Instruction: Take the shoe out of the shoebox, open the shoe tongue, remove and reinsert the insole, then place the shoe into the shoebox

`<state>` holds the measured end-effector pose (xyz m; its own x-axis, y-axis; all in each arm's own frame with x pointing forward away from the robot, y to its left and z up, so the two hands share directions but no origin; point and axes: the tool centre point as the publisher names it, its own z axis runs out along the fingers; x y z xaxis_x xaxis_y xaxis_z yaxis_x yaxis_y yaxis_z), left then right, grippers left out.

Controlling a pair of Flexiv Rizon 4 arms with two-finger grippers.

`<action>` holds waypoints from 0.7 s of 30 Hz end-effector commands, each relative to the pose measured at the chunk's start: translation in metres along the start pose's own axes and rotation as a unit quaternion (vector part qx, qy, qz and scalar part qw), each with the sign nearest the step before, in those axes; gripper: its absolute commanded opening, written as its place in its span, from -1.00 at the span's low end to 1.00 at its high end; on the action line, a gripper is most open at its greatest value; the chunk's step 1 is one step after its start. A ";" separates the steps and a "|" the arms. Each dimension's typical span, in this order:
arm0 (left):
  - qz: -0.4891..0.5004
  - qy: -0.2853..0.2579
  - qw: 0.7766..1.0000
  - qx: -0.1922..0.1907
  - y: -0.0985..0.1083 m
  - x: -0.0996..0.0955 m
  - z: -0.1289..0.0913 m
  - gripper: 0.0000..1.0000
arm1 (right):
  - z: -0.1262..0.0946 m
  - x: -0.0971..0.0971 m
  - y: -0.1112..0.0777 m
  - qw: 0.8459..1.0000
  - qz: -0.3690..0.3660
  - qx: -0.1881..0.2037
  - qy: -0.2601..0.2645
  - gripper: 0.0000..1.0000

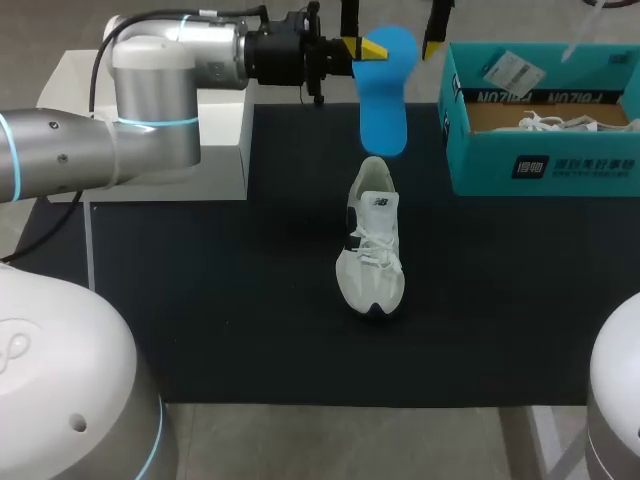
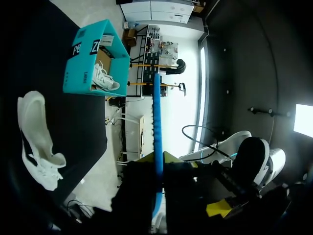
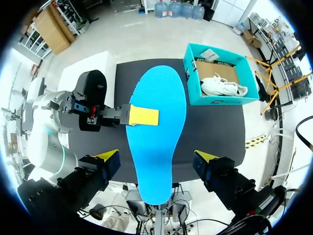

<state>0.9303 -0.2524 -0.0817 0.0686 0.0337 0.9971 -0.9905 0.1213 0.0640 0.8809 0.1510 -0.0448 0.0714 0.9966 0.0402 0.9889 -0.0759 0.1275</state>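
Nearest the robot, a white lace-up shoe (image 1: 372, 240) lies on the dark tabletop (image 1: 200, 300), free of both arms and with nothing bracing it.

Beyond it and above the tabletop hangs the bright blue insole (image 1: 385, 95), out of the shoe. The left gripper (image 1: 360, 47) comes in from the side and is clamped on one long edge of the insole. In the left wrist view the insole runs edge-on between its fingers. The right gripper (image 3: 157, 157) looks down on the insole with its fingers spread wide, one on each side of the insole, and neither seems to touch it.

Farthest away, at the right, stands the teal shoebox (image 1: 540, 165), open, with a second white shoe (image 1: 565, 122) inside.

The main risk is a dropped insole. It is soft and pinched by one edge only, so it could sag, swing or slip. If the left gripper lets go before the right closes on it, it would likely fall.

Reinsertion is the next hazard. The loose shoe could slide or tip when the insole is pushed in, and the insole could buckle at the collar or catch on the tongue. The shoebox already holds a shoe, so space for the return looks tight.
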 end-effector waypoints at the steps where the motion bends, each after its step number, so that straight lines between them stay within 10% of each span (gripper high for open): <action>1: -0.001 -0.002 1.000 -0.002 -0.001 -0.001 0.001 -1.00 | 0.001 -0.002 -0.001 1.000 0.000 -0.001 0.002 1.00; 21: 0.003 -0.010 1.000 0.002 -0.002 -0.002 0.001 -1.00 | 0.001 -0.002 -0.001 1.000 0.000 -0.001 0.002 1.00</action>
<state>0.9318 -0.2535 -0.0834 0.0605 0.0174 0.9980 -0.9914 0.1175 0.0580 0.8803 0.1500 -0.0453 0.0711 0.9966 0.0425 0.9887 -0.0761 0.1290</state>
